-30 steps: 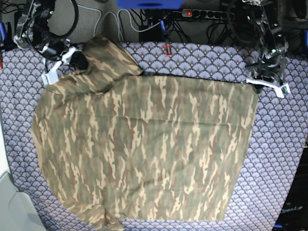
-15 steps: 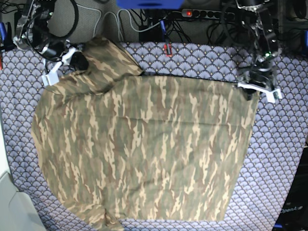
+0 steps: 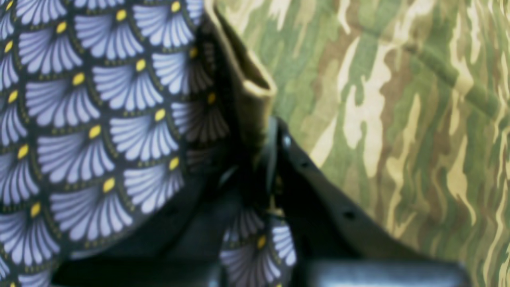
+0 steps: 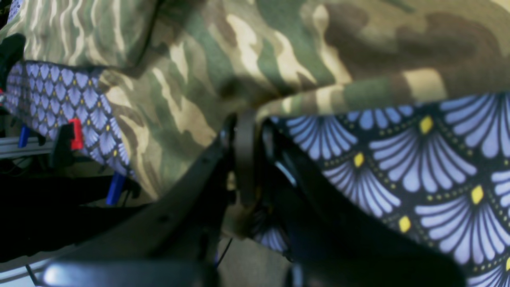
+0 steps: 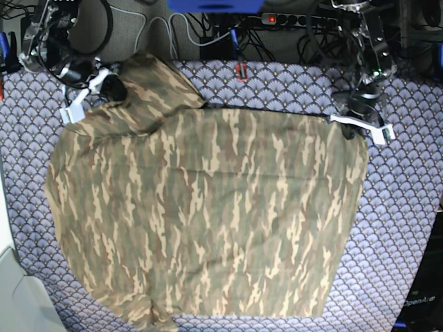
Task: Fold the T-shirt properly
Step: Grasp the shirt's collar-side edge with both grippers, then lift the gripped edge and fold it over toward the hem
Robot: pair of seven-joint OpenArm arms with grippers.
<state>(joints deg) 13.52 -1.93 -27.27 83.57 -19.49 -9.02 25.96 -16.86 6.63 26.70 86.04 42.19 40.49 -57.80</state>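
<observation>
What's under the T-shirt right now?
The fan-patterned cloth shows all around the T-shirt and runs beneath its edges. Whatever else lies under the middle is covered.

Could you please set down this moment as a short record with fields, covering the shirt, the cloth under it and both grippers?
garment: camouflage short-sleeved cloth T-shirt, spread mostly flat, far-left part bunched
surface: purple-grey fan-scale patterned cloth under the T-shirt
left gripper: shut on the T-shirt's edge at its far corner, on the base view's right
right gripper: shut on the T-shirt's bunched fabric, on the base view's left
fold: not yet made
</observation>
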